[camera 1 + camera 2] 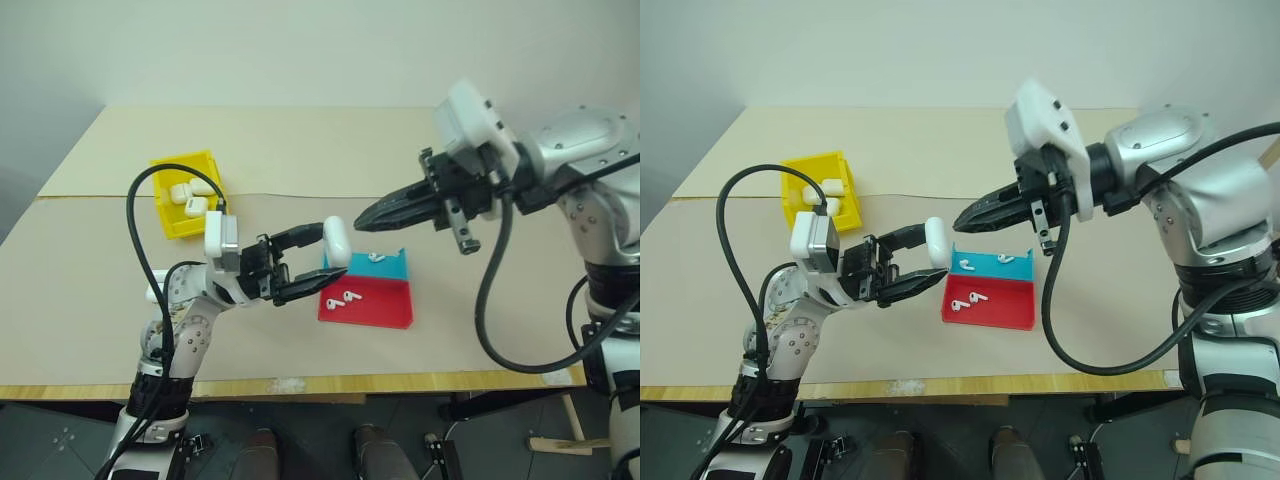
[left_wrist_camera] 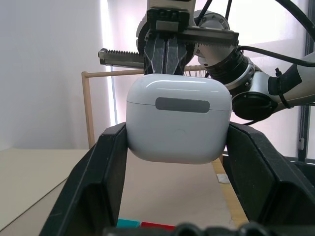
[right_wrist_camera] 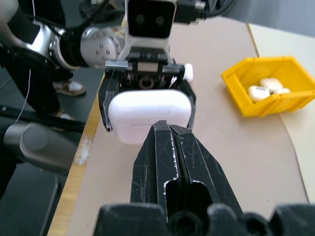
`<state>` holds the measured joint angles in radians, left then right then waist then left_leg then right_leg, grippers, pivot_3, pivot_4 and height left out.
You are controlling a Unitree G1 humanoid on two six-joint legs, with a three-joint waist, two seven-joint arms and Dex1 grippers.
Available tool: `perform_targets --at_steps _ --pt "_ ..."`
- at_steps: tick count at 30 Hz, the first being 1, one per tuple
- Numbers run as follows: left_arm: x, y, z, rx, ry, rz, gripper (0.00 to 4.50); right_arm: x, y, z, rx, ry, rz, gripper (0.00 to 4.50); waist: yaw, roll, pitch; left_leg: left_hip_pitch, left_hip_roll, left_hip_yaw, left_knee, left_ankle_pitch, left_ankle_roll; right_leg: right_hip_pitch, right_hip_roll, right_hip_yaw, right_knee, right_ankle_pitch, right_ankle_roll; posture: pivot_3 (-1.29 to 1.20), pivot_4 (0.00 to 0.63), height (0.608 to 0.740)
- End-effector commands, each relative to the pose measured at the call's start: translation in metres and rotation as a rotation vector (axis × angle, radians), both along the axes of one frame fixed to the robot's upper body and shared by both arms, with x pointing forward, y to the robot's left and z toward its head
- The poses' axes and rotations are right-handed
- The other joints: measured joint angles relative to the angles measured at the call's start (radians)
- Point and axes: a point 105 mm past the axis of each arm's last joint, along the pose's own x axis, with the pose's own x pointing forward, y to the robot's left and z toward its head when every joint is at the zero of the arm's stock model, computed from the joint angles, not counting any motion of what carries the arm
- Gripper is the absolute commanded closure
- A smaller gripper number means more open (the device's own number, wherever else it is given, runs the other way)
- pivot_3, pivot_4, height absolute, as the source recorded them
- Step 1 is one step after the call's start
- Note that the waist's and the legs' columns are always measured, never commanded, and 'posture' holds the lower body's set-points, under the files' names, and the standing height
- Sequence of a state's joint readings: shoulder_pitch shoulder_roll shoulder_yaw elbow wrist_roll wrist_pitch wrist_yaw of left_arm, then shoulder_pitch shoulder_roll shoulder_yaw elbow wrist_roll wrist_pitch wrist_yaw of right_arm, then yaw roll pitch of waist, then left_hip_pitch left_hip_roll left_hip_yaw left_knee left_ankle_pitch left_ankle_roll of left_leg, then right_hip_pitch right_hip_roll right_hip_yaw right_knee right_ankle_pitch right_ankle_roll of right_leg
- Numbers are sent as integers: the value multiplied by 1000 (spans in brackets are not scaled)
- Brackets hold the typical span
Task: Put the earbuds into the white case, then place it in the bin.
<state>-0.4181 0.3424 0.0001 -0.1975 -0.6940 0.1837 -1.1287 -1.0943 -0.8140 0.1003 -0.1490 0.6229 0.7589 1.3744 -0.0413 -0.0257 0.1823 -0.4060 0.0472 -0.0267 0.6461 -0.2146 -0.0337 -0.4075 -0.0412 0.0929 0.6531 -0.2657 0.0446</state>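
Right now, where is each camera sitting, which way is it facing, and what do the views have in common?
Left and right eye views: from the head, looking forward and down at the table, both arms, the bin and the tray.
Left wrist view: along the left gripper at the white case it grips, the right gripper beyond.
Right wrist view: along the shut right gripper toward the case, left gripper and bin.
Shared: every view shows the case.
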Motion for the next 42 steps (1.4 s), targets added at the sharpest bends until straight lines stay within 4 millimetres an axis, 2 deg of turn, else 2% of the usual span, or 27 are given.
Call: perform_targets --at_steps 1,5,8,11,14,16,18,19,22,24,25,29,31,35,38,42 --pt "-10 2 11 -31 -51 -11 1714 -8 -12 21 90 -47 -6 4475 0 0 0 0 0 0 0 0 0 0 0 0 0 0 0 0 150 740" --pt "-10 10 12 -26 -29 35 1714 1 -21 -1 96 1 -104 4475 0 0 0 1 0 0 0 0 0 1 0 0 -1 0 0 0 150 740" --pt "13 22 11 24 9 245 1714 10 -31 -24 161 71 -222 4475 0 0 0 1 0 0 0 0 0 1 0 0 0 0 0 0 150 740" --pt "34 37 19 -10 27 450 1714 13 -39 -39 221 125 -317 4475 2 0 0 1 0 0 0 0 0 1 0 1 1 0 0 0 150 740" --pt "67 62 31 -47 73 778 1714 16 -49 -55 284 179 -425 4475 6 -1 0 0 0 -1 1 0 0 1 0 0 0 0 0 0 150 740" --pt "83 77 38 -65 117 949 1714 15 -53 -60 306 189 -464 4475 10 -1 0 0 -1 -1 1 0 0 1 0 0 0 0 0 0 150 740" --pt "102 93 36 -13 209 1079 1714 15 -57 -63 338 203 -504 4475 12 -1 0 0 -1 -1 1 0 0 2 -1 0 0 0 1 0 150 740" --pt "106 97 35 9 232 1112 1714 15 -58 -63 349 207 -514 4475 12 -1 0 0 -1 -1 1 0 0 2 -1 0 1 0 1 0 150 740" --pt "128 130 38 -77 261 1367 1714 16 -61 -68 378 230 -551 4475 9 -1 0 1 -2 -1 1 0 0 2 -1 0 0 0 1 0 150 740" --pt "134 143 40 -129 236 1474 1714 17 -61 -72 380 238 -568 4475 10 -1 0 1 -2 -1 1 0 0 2 -1 0 0 0 1 0 150 740" --pt "139 151 39 -168 288 1516 1714 17 -61 -75 375 242 -577 4475 10 -1 0 1 -2 -1 1 0 0 2 -1 0 0 0 1 0 150 740" --pt "146 161 35 -182 272 1635 1714 17 -62 -80 362 247 -600 4475 18 -2 0 0 -2 -1 1 0 0 1 -1 0 0 0 1 0 150 740" --pt "155 168 22 -140 342 1697 1714 17 -63 -80 366 254 -612 4475 23 -2 0 0 -2 -1 1 0 0 1 -2 0 0 0 1 0 150 740" --pt "171 155 2 -12 312 1688 1714 18 -66 -80 372 257 -629 4475 27 -2 0 0 -3 -1 1 0 0 2 -2 0 0 0 1 0 150 740" --pt "181 152 -8 18 346 1694 1714 19 -65 -82 371 263 -640 4475 29 -2 0 -1 -3 -2 1 0 0 2 -2 -1 -1 1 1 0 150 740" --pt "187 151 -10 -37 399 1661 1714 18 -65 -84 360 256 -647 4475 28 -2 1 -2 -3 -2 1 0 0 2 -2 -1 -2 1 2 0 150 740"
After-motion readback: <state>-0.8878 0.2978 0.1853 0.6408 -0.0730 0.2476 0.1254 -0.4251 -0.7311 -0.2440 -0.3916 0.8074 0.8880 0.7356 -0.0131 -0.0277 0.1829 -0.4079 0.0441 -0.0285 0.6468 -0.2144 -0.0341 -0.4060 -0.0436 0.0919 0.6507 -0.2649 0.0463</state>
